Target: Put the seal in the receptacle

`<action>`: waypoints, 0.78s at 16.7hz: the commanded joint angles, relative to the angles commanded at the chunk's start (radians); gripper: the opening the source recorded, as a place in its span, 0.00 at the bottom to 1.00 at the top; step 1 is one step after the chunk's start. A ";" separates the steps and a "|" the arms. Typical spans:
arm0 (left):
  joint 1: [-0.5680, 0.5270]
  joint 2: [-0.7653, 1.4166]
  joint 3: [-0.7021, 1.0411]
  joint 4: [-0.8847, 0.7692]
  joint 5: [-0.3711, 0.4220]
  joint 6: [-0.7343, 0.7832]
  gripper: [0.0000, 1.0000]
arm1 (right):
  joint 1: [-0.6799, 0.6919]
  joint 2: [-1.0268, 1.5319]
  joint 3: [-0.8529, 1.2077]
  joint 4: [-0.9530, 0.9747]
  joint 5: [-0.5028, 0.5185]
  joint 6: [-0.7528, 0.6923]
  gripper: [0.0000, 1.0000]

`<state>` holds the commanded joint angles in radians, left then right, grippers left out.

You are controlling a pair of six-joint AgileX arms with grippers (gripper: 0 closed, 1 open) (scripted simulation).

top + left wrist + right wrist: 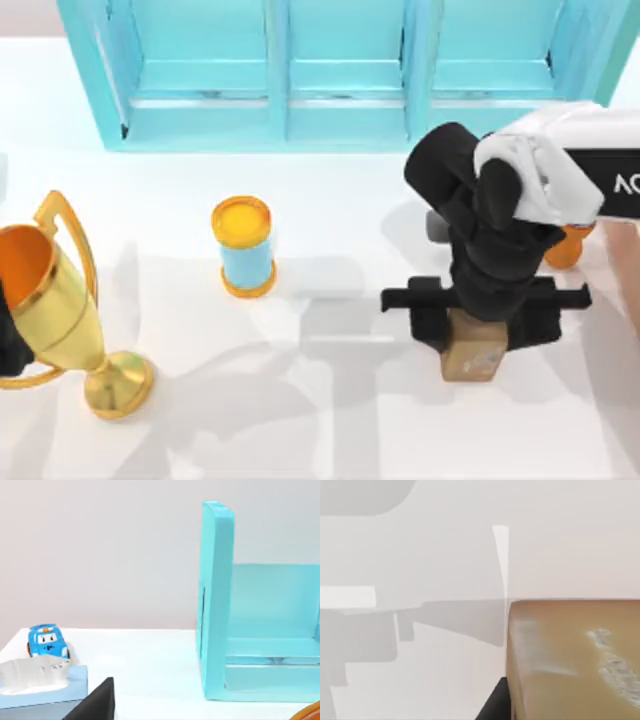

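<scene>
Seal: small tan-brown, stone-like block with rounded edges and faint white markings on one face, at the right part of the white table, directly beneath the right arm's black hand. In the right wrist view the block fills the near corner, white flecks on its face, with the pale table around it. Whether the right hand's fingers press the block or stand clear of it cannot be told.

Blue cylinder with orange ends: upright, left of the seal and well apart from it.

Gold trophy cup with handles: upright, near the table's left edge.

Large turquoise shelf unit: along the far edge, behind the cylinder and the right arm; its end panel also stands in the left wrist view.

Small orange object: just behind the right arm, partly hidden.

Blue toy car and pale blue tissue box: the car just behind the box in the left wrist view.
</scene>
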<state>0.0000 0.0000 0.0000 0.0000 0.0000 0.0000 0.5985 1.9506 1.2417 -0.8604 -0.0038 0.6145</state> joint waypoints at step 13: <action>0.000 0.000 0.000 0.000 0.000 0.000 1.00 | -0.003 -0.002 0.000 0.000 0.001 0.001 0.00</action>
<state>0.0000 0.0000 0.0000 0.0000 0.0000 0.0000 0.5958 1.9483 1.2417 -0.8603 -0.0029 0.6150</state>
